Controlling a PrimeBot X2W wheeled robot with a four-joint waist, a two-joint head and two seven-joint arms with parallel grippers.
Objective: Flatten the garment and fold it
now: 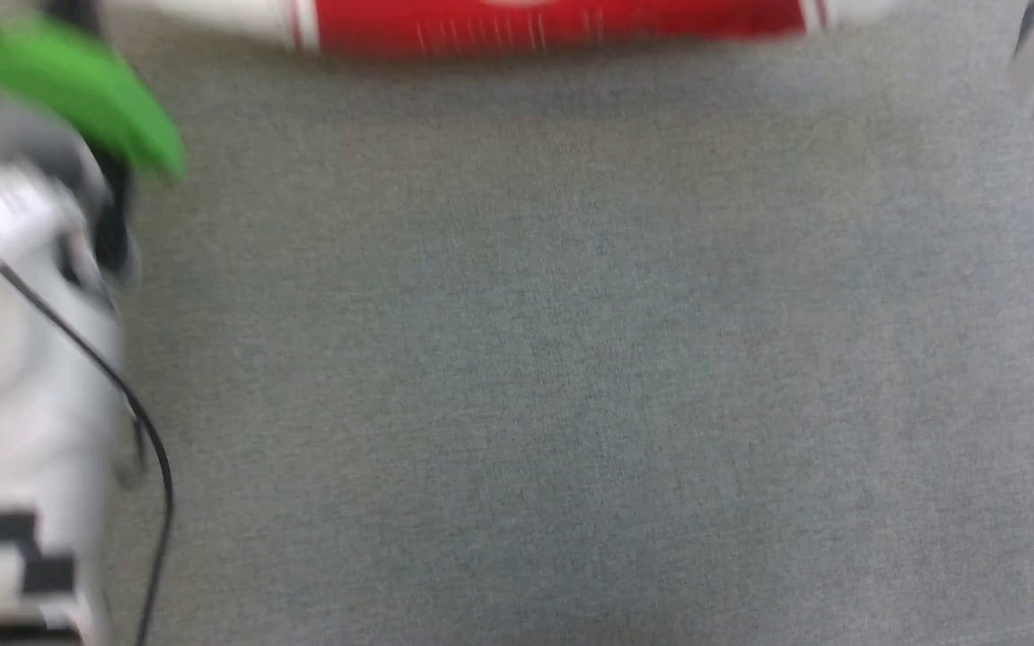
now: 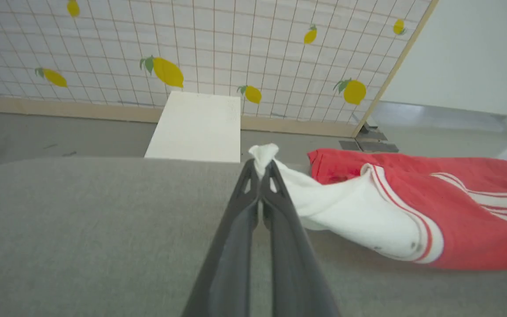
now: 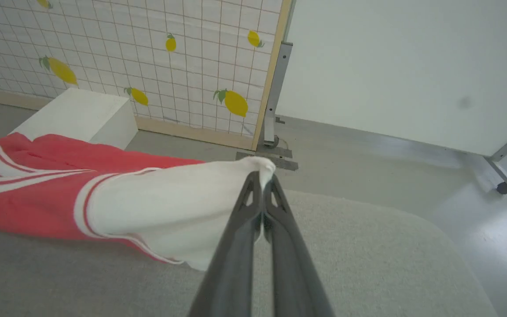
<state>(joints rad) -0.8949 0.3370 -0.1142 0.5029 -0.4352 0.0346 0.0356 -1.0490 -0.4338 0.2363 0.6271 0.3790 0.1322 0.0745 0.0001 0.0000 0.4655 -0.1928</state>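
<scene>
The garment (image 1: pixel 553 22), a red jersey with white sleeves and striped trim, stretches along the top edge of the blurred head view on the grey table (image 1: pixel 571 359). In the left wrist view my left gripper (image 2: pixel 260 169) is shut on a white corner of the garment (image 2: pixel 456 207), which trails off to the right. In the right wrist view my right gripper (image 3: pixel 261 180) is shut on another white corner of the garment (image 3: pixel 38 189), which spreads to the left. Both pinched corners are lifted well above the table.
A white box (image 2: pixel 196 127) stands on the floor beyond the table, before a lemon-patterned grid screen (image 2: pixel 218 57). A metal screen foot (image 3: pixel 271 149) and a plain white wall (image 3: pixel 412 66) lie to the right. My pale left forearm (image 1: pixel 14 386) with a black cable fills the head view's left.
</scene>
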